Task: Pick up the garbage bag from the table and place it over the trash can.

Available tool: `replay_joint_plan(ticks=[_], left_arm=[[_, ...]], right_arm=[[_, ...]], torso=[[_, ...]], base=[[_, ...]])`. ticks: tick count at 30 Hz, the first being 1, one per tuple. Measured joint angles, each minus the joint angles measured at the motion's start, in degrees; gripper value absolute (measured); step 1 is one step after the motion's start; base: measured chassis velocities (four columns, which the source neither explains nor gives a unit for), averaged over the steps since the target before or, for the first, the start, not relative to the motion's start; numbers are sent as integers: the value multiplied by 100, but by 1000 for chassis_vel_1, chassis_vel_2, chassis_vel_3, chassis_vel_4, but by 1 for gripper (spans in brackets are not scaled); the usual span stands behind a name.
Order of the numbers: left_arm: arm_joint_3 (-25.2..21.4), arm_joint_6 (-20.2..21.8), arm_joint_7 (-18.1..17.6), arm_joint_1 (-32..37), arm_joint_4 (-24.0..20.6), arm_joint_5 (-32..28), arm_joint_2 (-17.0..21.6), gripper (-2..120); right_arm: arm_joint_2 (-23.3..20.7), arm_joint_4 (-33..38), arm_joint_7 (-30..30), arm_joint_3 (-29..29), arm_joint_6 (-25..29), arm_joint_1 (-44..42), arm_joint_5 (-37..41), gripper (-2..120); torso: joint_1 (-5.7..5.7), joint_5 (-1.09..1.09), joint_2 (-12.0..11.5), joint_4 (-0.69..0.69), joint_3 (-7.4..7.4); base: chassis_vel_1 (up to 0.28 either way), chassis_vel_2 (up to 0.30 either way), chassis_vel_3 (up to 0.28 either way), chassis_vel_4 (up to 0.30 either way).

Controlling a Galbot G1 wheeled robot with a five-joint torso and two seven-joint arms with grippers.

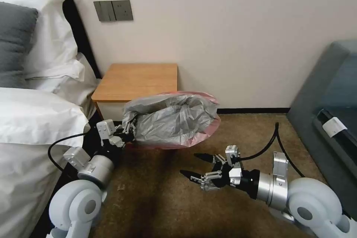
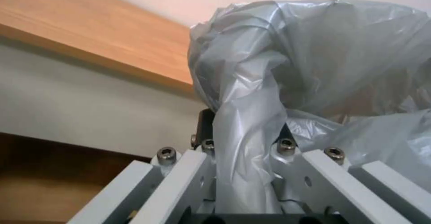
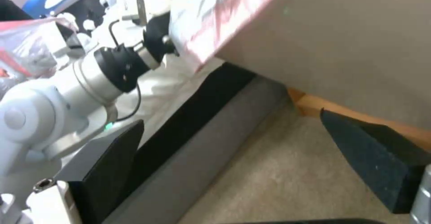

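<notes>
The garbage bag [image 1: 174,117], crinkly grey with a pinkish-red edge, billows in front of the table [image 1: 137,80], spread over something lower that it hides in the head view. My left gripper [image 1: 128,128] is shut on the bag's left edge; in the left wrist view a twisted fold of the bag [image 2: 251,92] runs down between the jaws of my left gripper [image 2: 244,129]. My right gripper [image 1: 193,164] hangs open low over the carpet, just in front of the bag and apart from it. A beige wall, seemingly the trash can [image 3: 359,42], rises close beside my right gripper [image 3: 229,121], with the bag's red edge [image 3: 224,19] over it.
A bed [image 1: 33,126] with white linen and pillows runs along the left, right beside my left arm. A grey sofa [image 1: 331,100] stands at the right behind my right arm. Brown carpet [image 1: 156,200] lies open between the arms. The room's wall [image 1: 230,26] backs the nightstand.
</notes>
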Motion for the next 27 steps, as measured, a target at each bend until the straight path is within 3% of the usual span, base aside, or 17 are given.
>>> replay_joint_plan(ticks=[23, 25, 27], left_arm=[[221, -12, 30, 11, 14, 219, 7, 6], [236, -15, 30, 11, 12, 225, 6, 6], [266, -17, 31, 16, 1, 238, -3, 6]], right_arm=[[72, 215, 554, -231, -128, 362, 650, 98], [82, 219, 561, -236, -129, 362, 650, 96], [92, 225, 575, -244, -129, 363, 649, 87]], torso=[[0, 0, 0, 0, 0], [0, 0, 0, 0, 0], [0, 0, 0, 0, 0]], base=[[0, 0, 0, 0], [0, 0, 0, 0], [0, 0, 0, 0]])
